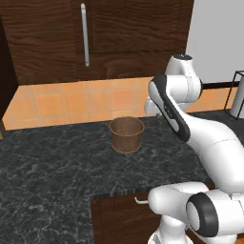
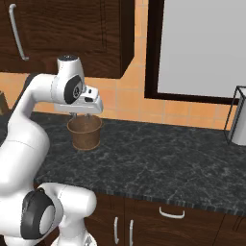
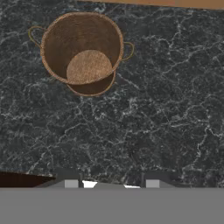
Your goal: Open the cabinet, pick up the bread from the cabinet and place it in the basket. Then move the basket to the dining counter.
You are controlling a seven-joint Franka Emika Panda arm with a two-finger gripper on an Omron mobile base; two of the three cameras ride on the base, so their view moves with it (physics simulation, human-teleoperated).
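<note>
cabinet [image 1: 47, 33]: upper left of the left base view, dark wood-grain doors, both seemingly flush and shut. So the opening step looks not yet done.
handle [image 1: 85, 34]: long vertical silver bar between the doors; stiff, probably smooth and a little slippery. Best taken near its middle or lower end, jaws across the bar.
bread: presumably behind the shut doors, hidden. Likely light and soft, so a gentle squeeze across its width should do.
basket [image 1: 127, 134]: centre of the left base view, upright on the black speckled table [image 1: 52, 167], below the cabinet and just left of the arm. In the hand view it sits upper left [image 3: 82, 50], and its inside looks empty down to the woven floor.
basket handling: probably light and fairly stiff, woven, with a thin rim and two small loop ears. The rim wall seems the surest hold, one finger inside and one outside; the ears look too thin to trust.
gripper [image 2: 79, 116]: in the right base view it hangs just over the basket, left of centre. The two tips show at the bottom of the hand view, standing apart with bare table between them, holding nothing.
hard to make out: the fingers are mostly masked by the hand body in the right base view; the arm blocks them in the left base view.
cut off: a pale upright object [image 2: 238, 117] at the right edge, identity unclear.
</note>
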